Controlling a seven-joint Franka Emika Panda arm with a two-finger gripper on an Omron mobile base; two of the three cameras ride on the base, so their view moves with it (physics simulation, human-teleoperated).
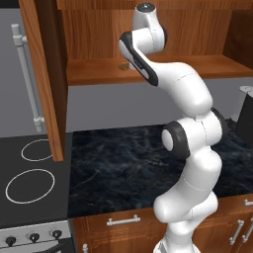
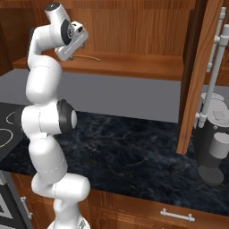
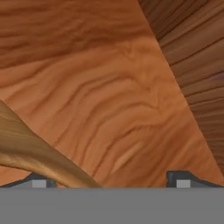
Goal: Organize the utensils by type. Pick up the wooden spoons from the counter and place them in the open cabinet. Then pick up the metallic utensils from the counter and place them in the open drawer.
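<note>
From the left, you saw no brand, label or legible writing on anything: the stove [image 1: 30, 184] carried only two plain white burner rings and a row of dark unmarked knobs along its front edge. Beside it, the open cabinet door [image 1: 45, 74] stood edge-on over the seam between stove and dark marble counter [image 1: 123, 168], its long metal handle facing the stove side. The counter lay as a broad bare stretch between that door and the second door [image 2: 197, 76] swung out at the far right. Above it, your arm reached up into the open cabinet [image 2: 134, 67], the gripper [image 2: 75, 48] poised just over the shelf near its left end, well inside the front lip. Its jaws stood spread wide and held nothing; in the hand view the two fingertips [image 3: 38, 181] sat far apart at the bottom, against wood grain. The wooden spoon [image 2: 87, 57] lay on the shelf just beside the gripper, its thin handle running rightward along the board, and its pale curved body crossed the hand view's lower left near the left fingertip. Whether that fingertip touched it could not be told. The shelf ran clear to the right of the spoon. Farther right, a grey appliance [image 2: 212, 143] stood on the counter past the door, unmarked.
</note>
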